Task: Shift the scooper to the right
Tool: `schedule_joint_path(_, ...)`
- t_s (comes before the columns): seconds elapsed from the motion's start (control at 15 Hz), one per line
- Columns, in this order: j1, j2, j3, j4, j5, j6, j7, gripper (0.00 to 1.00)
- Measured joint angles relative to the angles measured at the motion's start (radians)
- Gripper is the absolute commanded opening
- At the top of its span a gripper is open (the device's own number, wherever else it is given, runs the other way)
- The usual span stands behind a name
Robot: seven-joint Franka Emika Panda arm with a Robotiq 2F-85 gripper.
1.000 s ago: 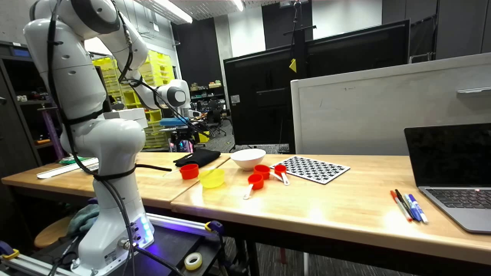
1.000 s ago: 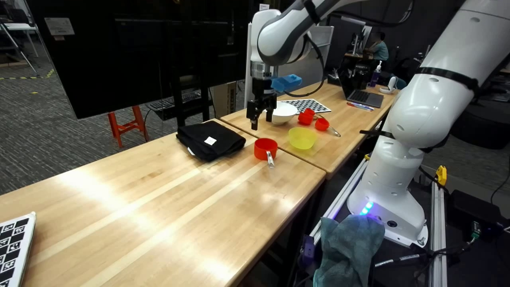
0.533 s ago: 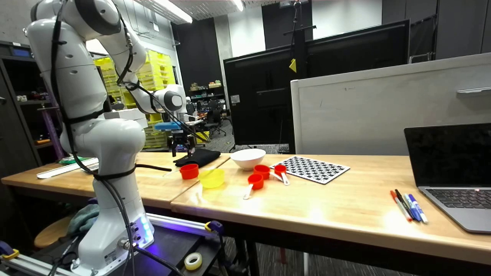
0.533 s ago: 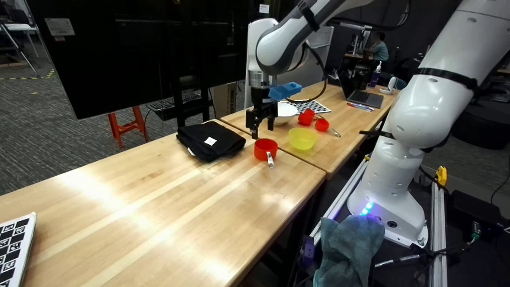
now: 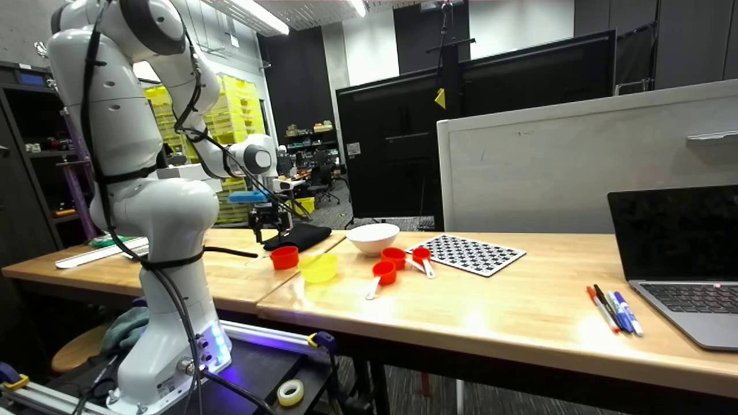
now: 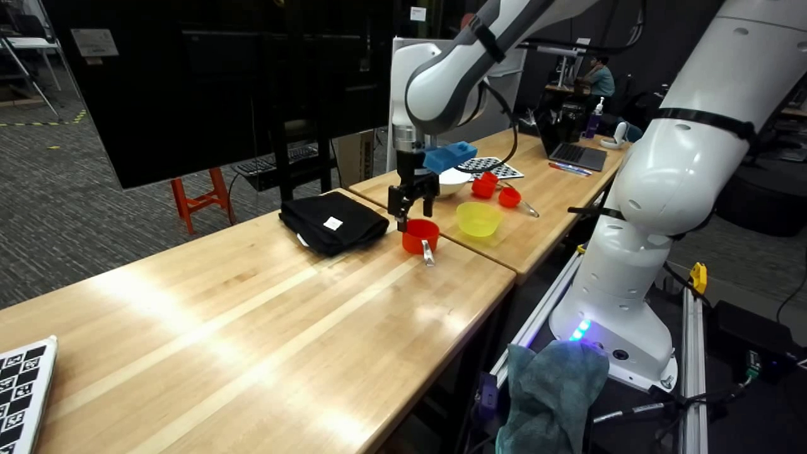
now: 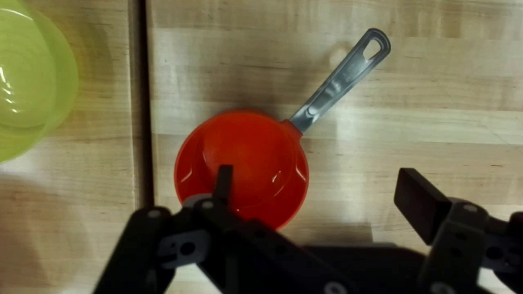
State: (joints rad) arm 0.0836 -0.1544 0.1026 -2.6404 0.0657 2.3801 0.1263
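Note:
The scooper is a red round cup with a grey metal handle. It stands upright on the wooden table in both exterior views. In the wrist view the scooper fills the middle, its handle pointing to the upper right. My gripper is open and empty; in the wrist view one finger overlaps the bowl and the other is over bare wood to the right. In the exterior views the gripper hangs just above and beside the scooper's rim. I cannot tell whether a finger touches it.
A yellow bowl stands close by, across the table seam. A folded black cloth lies on the other side. Beyond are a white bowl, several red measuring cups, a patterned board, pens and a laptop.
My gripper has come down toward the scooper, its fingertips now at about rim height in an exterior view. It stays open. The scooper and the other objects have not moved.

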Motion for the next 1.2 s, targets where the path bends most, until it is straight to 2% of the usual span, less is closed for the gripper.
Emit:
schedule_joint_path(1.0,0.003,0.139,0.0,0.005,0.011,0.103,-0.017,1.0)
schedule_joint_path(1.07,0.003,0.15,0.0,0.006,0.011,0.109,-0.023,0.89)
schedule_joint_path(1.13,0.003,0.159,-0.001,0.008,0.011,0.114,-0.029,0.73)
schedule_joint_path(1.2,0.003,0.168,-0.001,0.01,0.011,0.119,-0.036,0.68)
